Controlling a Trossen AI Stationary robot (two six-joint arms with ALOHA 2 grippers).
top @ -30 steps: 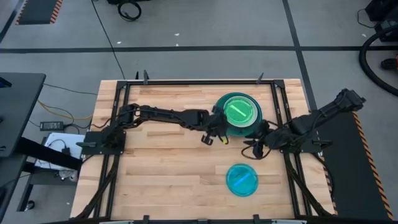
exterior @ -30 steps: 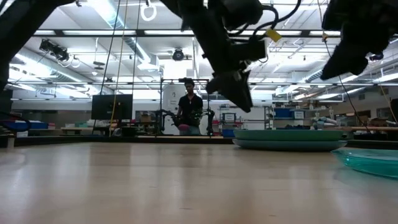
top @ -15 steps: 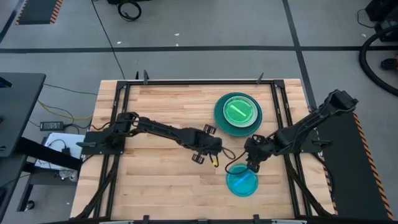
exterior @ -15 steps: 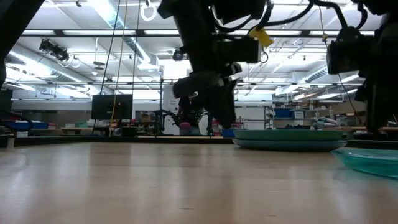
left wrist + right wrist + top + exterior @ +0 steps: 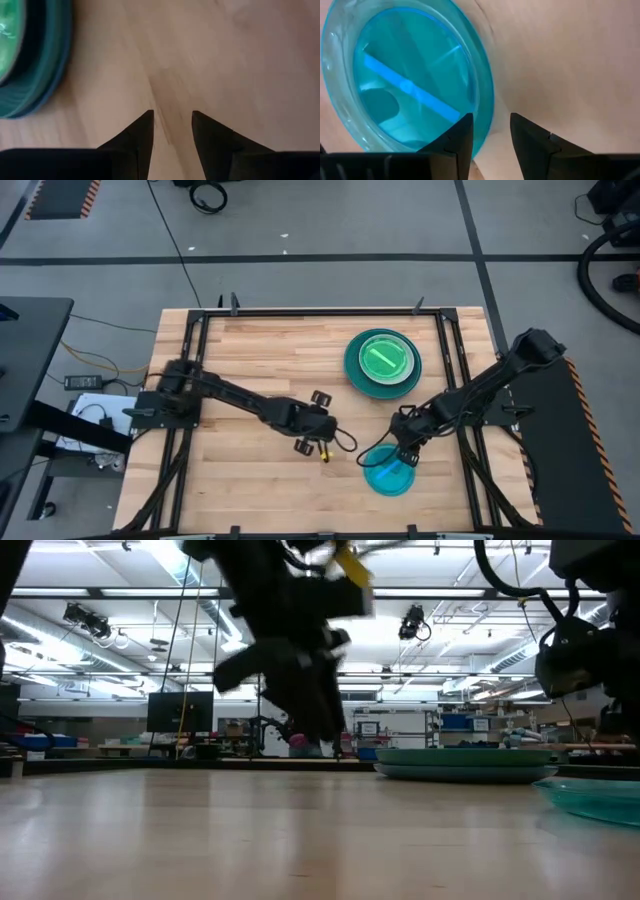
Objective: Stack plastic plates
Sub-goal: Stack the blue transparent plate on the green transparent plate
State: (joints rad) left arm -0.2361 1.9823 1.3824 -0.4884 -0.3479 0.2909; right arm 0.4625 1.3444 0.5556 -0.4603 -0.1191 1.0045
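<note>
Right wrist view, right tool (image 5: 490, 131) parted at rim of cyan plate (image 5: 405, 80), gripping nothing, left tool (image 5: 171, 127) parted, empty

Honestly nothing readable in any of these views. No labels, brand names, numbers or signs that can be made out on the table, the arms or the plates, and whatever is on the shelves and walls in the room behind is too small and blurry to read.
</note>
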